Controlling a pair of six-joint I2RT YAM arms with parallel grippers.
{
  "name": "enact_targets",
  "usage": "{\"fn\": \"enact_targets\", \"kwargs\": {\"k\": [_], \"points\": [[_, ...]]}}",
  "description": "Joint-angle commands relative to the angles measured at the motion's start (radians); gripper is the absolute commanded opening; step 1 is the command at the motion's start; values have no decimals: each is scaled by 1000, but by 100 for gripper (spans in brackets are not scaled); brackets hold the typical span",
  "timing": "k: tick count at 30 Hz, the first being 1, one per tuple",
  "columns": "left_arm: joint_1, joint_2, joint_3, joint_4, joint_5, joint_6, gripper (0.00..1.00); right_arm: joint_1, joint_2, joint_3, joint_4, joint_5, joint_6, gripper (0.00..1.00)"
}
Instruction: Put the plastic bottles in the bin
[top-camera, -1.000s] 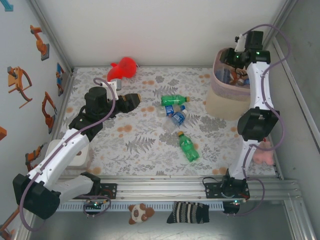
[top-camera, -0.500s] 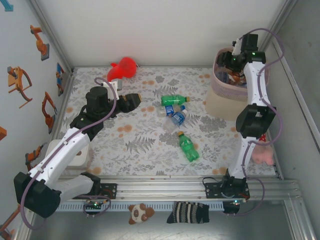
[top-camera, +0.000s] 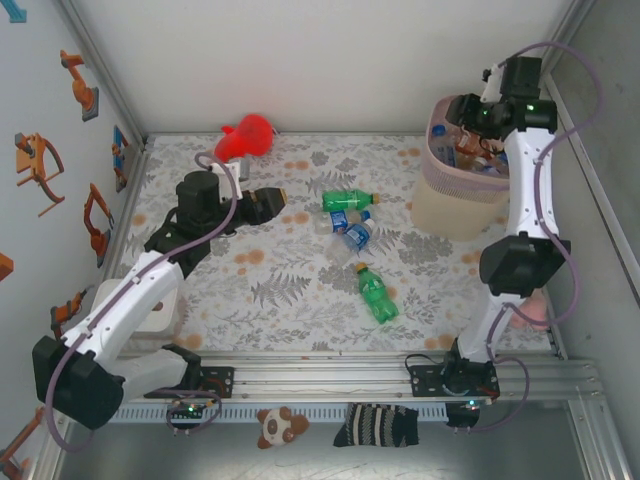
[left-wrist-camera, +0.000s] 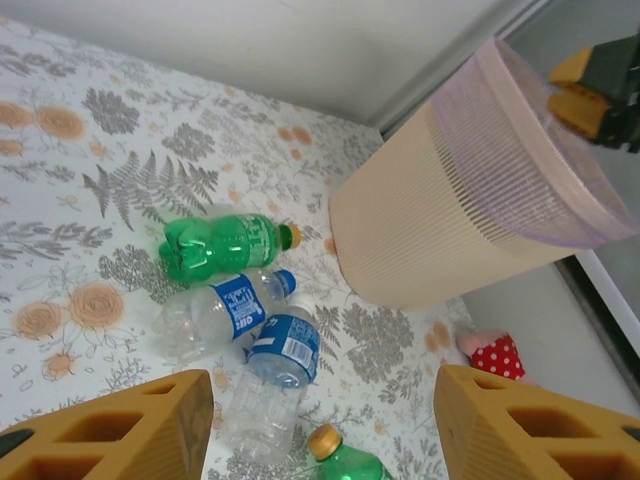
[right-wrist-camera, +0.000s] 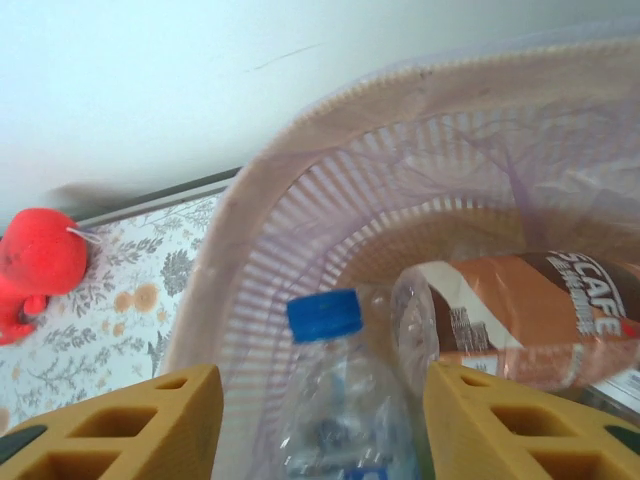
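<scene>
I've got two arms up, both white links with black joint housings: left arm (top-camera: 130, 300) at lower left, right arm (top-camera: 528, 190) along the right edge. Grey-purple cables (top-camera: 590, 72) loop off each. On the wrist views, chunky orange-yellow fingers (left-wrist-camera: 110, 430) with cut-out slots.

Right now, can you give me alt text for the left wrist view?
The open left gripper hovers above three bottles lying clustered on the floral table: a green bottle, a blue-capped clear bottle and a second clear bottle. The tall bin stands upright to their right.
</scene>
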Motion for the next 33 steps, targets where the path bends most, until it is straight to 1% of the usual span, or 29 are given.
{"fn": "enact_targets", "kwargs": {"k": [1, 5, 8, 11, 16, 19, 21, 23, 26, 29, 33], "points": [[1, 54, 45, -7, 79, 24, 58, 2, -75, -63, -32, -1, 2, 51], [-17, 136, 113, -77, 135, 123, 57, 14, -151, -140, -26, -1, 1, 49], [-39, 216, 189, -178, 159, 241, 57, 22, -214, -197, -19, 2, 4, 48], [-62, 309, 276, -295, 160, 375, 57, 26, -278, -252, -7, 6, 9, 48], [-120, 478, 434, -500, 111, 680, 57, 28, -363, -307, -6, 16, 7, 48], [-149, 560, 492, -588, 82, 902, 59, 27, -398, -323, -9, 22, 5, 47], [-158, 599, 504, -607, 61, 1022, 63, 27, -413, -326, -14, 25, 3, 48], [-155, 634, 511, -600, 30, 1096, 67, 27, -422, -326, -21, 27, 0, 48], [-139, 686, 522, -596, 18, 1223, 72, 27, -437, -329, -31, 28, -3, 48], [-123, 744, 555, -581, -27, 1284, 75, 27, -450, -331, -44, 33, -7, 47], [-102, 828, 631, -584, -4, 1310, 80, 27, -465, -341, -49, 39, -13, 48]]}}
